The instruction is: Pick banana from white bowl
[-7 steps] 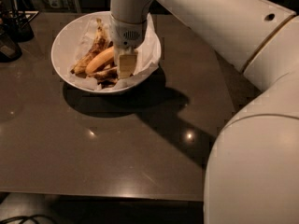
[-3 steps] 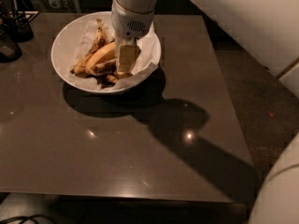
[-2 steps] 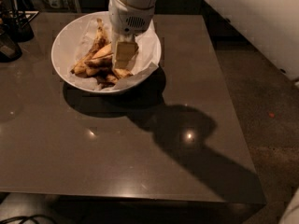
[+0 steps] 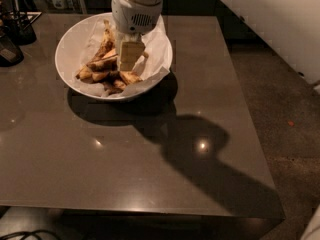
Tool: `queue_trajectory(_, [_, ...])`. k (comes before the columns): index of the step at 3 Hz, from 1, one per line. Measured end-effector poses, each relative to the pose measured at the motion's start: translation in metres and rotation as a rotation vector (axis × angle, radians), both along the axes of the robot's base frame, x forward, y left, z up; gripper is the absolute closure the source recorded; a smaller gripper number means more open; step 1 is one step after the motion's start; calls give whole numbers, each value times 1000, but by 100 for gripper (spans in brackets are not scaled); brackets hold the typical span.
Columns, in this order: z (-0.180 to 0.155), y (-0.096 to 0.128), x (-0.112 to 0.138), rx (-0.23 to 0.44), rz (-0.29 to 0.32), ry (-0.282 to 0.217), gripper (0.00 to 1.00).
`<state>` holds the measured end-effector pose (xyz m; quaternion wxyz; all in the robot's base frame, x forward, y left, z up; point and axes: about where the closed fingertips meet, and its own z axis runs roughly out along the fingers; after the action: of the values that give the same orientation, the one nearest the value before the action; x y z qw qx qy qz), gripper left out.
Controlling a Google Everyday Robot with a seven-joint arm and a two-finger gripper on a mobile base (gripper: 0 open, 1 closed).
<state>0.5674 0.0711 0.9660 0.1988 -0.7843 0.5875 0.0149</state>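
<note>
Gripper point(image 4: 130, 63) is down inside the white bowl point(image 4: 63, 59), hanging from a white wrist housing point(image 4: 136, 6) that comes in from the top edge. Grip state: can't tell from this angle, so no call on wide, narrow or holding.

Banana point(image 4: 102, 64) lies in the bowl just left of gripper, approx. horizontal, yellow-orange w/ brown mottling. Its right end runs up to the gripper tip, but contact can't be confirmed.

Brown peels point(image 4: 106, 40) sit up-left of gripper, w/ more dark scraps below-left of it. A small yellow piece just below the tip could be peel or fruit, can't tell.

Crumpled white paper point(image 4: 157, 49) lines the bowl and shows mostly right of gripper, sticking up past the rim.

Bowl sits on a dark glossy table point(image 4: 150, 184), which spreads out below and right of gripper. The arm's shadow point(image 4: 200, 159) falls on the table below-right, w/ a bright glare spot inside it.

Two dark containers point(image 4: 11, 46) stand well left of gripper at the table edge. Floor point(image 4: 280, 109) is visible far right.
</note>
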Motion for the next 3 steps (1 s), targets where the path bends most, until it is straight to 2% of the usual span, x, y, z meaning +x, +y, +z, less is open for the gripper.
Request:
queue_trajectory(2, [42,20,-58,101,41,-40,100])
queue_trajectory(3, [58,28,-108,141,17,-43,100])
